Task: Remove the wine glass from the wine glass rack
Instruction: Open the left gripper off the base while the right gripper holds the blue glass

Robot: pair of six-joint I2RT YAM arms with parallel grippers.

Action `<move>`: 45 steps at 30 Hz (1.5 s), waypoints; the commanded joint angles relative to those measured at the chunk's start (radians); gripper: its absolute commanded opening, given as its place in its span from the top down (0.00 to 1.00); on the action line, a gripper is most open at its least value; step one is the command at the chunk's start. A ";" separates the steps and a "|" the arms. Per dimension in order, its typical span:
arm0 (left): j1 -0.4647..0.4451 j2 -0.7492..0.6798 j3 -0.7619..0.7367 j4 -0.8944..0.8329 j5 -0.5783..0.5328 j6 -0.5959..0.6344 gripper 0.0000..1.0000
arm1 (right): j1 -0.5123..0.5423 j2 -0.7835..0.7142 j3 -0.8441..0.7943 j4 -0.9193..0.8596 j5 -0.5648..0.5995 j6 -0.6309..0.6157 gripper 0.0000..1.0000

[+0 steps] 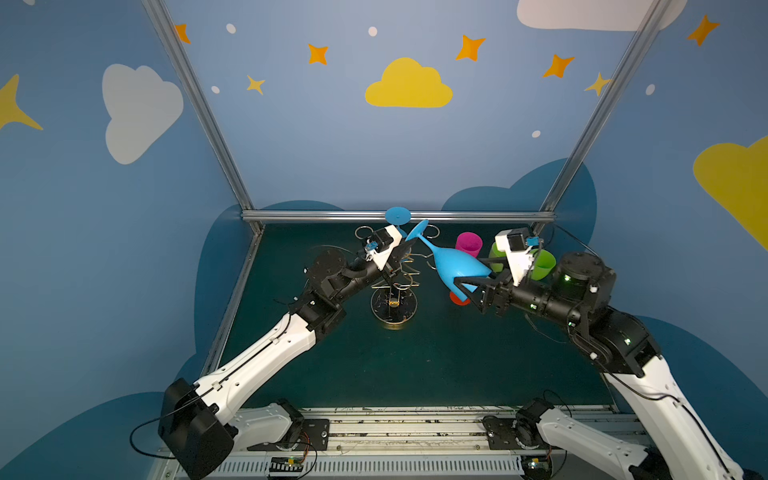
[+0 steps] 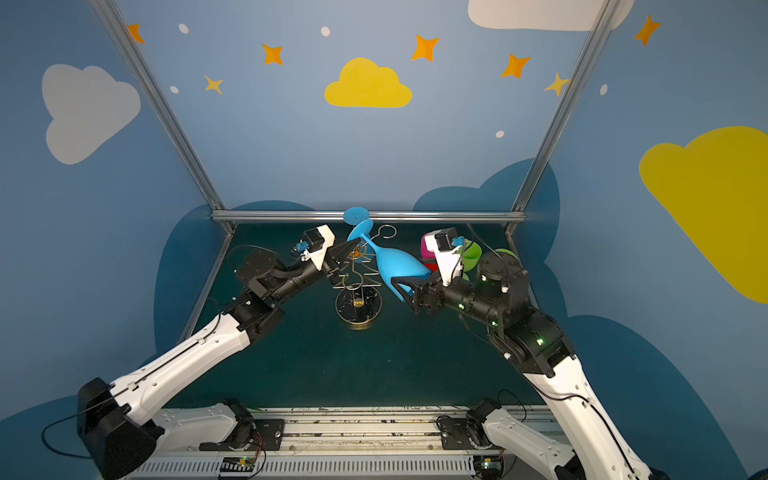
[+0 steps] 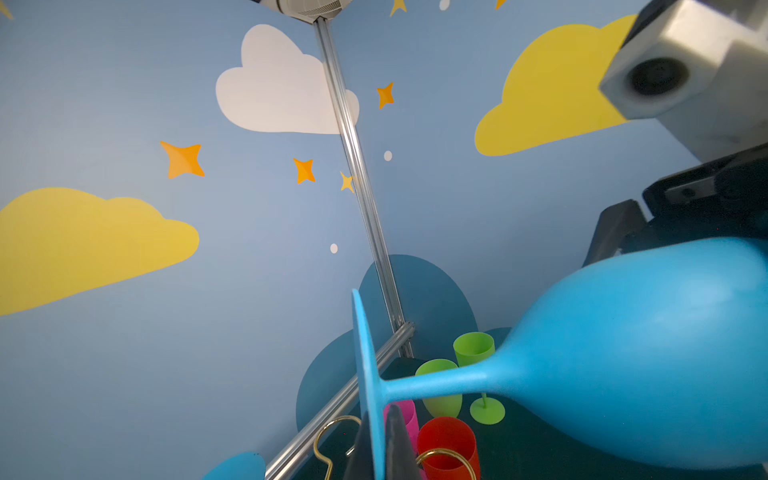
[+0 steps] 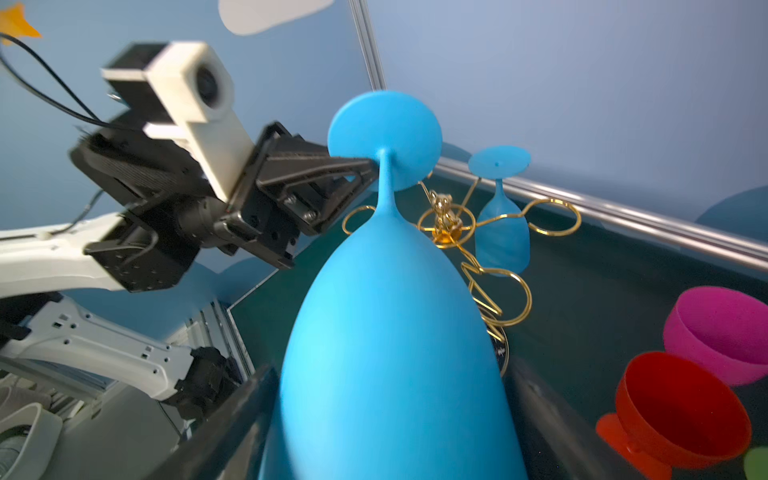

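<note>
Sideways, matte blue wine glass (image 4: 390,353) (teardrop bowl) in left gripper (image 4: 368,168).

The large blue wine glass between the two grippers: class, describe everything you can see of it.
The large blue wine glass looks like matte, opaque plastic: flat round foot, thin stem, long tapering bowl. It hangs above the table, tilted nearly onto its side, foot raised toward the back rail beside the gold rack's top, bowl toward the right arm. The left gripper is shut on the foot by the stem; the right gripper straddles the bowl, grip unclear.
</note>
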 commanded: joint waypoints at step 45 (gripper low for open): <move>0.053 -0.063 -0.049 0.030 -0.029 -0.209 0.34 | -0.084 0.000 -0.060 0.224 0.018 0.113 1.00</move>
